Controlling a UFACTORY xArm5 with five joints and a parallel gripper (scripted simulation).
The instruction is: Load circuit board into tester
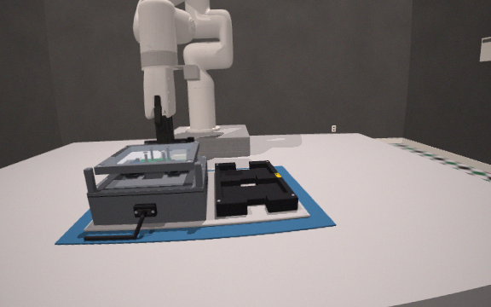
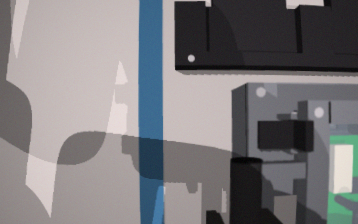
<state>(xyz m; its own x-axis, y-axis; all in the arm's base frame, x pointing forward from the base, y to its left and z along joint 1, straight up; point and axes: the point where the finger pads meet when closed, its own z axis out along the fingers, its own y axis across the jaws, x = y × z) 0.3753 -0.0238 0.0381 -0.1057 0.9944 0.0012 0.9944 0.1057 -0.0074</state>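
Tray (image 1: 224, 209), right of the tester (image 1: 113, 209) on the blue mat (image 1: 314, 217), shows no board in its recess; pick step judged done. Circuit board (image 2: 352, 175) is in the tester nest, green component side up per the wrist view, white connector (image 2: 342, 169) on the board edge nearest that cam. Ext. view shows only a sliver of green through the lid window. Pins through holes: cannot verify, too small. Connector heading vs. the lone black post: cannot confirm from these views. Lid (image 1: 143, 167) is lowered to approx. level but sits visibly above the tester body, gap showing along the near edge; judged not latched. Gripper (image 1: 164, 124) hangs at the far side of the tester, just behind the lid's far edge, pointing down. Fingers stand narrowly apart and, as judged, clamp nothing; contact with the lid frame is hidden by the lid itself. Status: pick and place done subj. to pin and orientation check. Remaining: press lid fully down until the latch catches. Risk noted: if the board is off its pins, the lid may bind before it seats.
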